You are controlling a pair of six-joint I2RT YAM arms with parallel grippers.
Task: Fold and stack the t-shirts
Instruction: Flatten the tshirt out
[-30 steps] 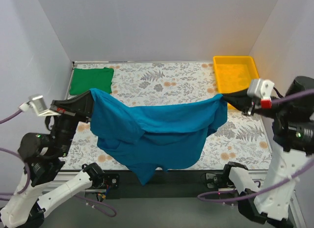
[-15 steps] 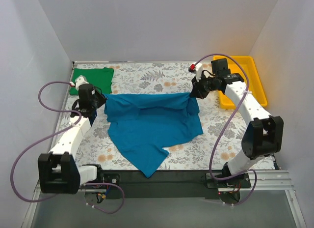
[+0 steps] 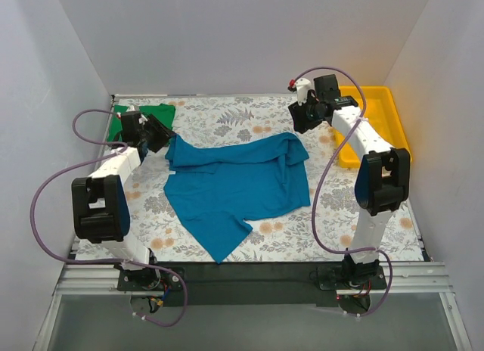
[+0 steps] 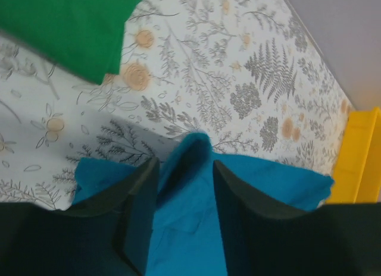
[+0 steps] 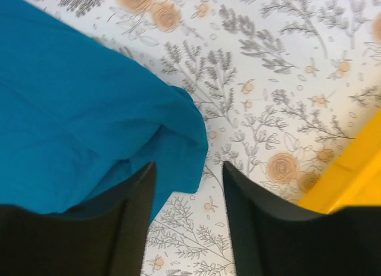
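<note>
The teal-blue t-shirt (image 3: 234, 181) lies spread and rumpled on the flowered table, one sleeve trailing toward the front edge. The bright green t-shirt (image 3: 155, 113) sits folded in the back left corner, partly behind my left arm. My left gripper (image 3: 166, 138) hovers at the teal t-shirt's back left corner, jaws open, with a raised ridge of teal cloth (image 4: 193, 151) loose between its fingers (image 4: 140, 216). My right gripper (image 3: 301, 125) stands open just past the t-shirt's back right corner (image 5: 178, 133), only table between its fingertips (image 5: 250, 210).
A yellow plastic tray (image 3: 382, 132) stands at the back right, right of my right arm, and shows in the wrist views as a yellow tray edge (image 4: 360, 151) and a yellow tray corner (image 5: 357, 175). White walls enclose the table on three sides. Cables loop over both arms.
Both grippers have opened and let go of the teal t-shirt. It was stretched between them and now lies on the table. Both arms reached toward the back.
</note>
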